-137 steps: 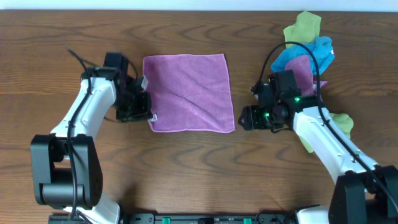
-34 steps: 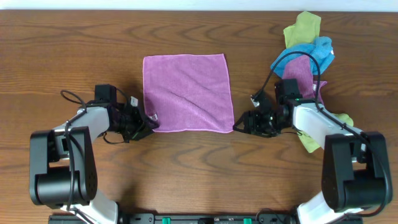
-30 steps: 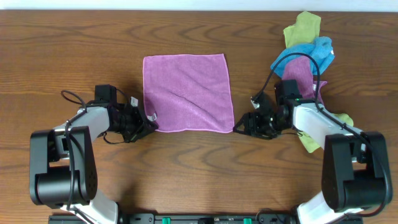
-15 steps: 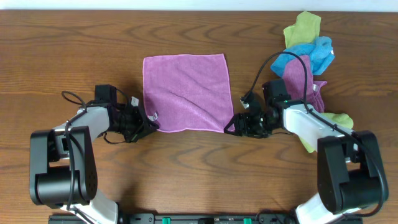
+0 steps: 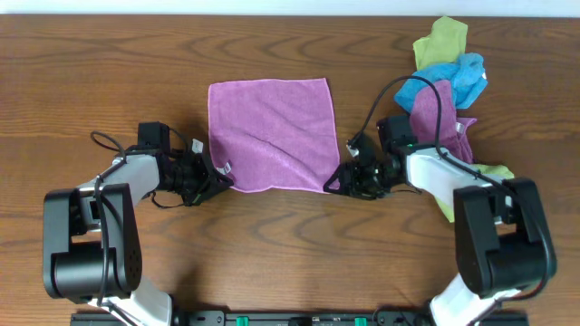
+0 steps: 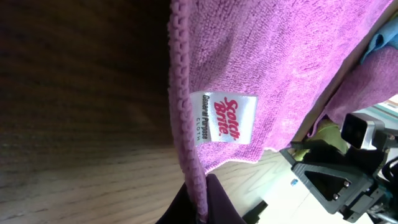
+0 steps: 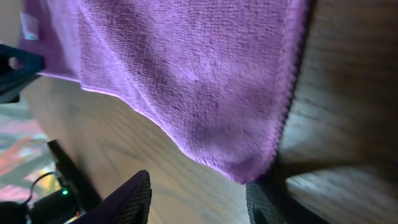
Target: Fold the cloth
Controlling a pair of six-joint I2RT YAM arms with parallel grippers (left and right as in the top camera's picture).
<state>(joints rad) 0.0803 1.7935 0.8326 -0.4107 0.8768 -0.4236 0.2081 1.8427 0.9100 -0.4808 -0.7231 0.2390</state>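
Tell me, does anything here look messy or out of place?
Only the heap of crumpled cloths at the far right looks untidy. The spread purple cloth lies flat, faintly creased.

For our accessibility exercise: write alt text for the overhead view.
A purple cloth lies flat on a wooden table, with the left gripper at its near left corner and the right gripper at its near right corner. A heap of coloured cloths sits at the far right.
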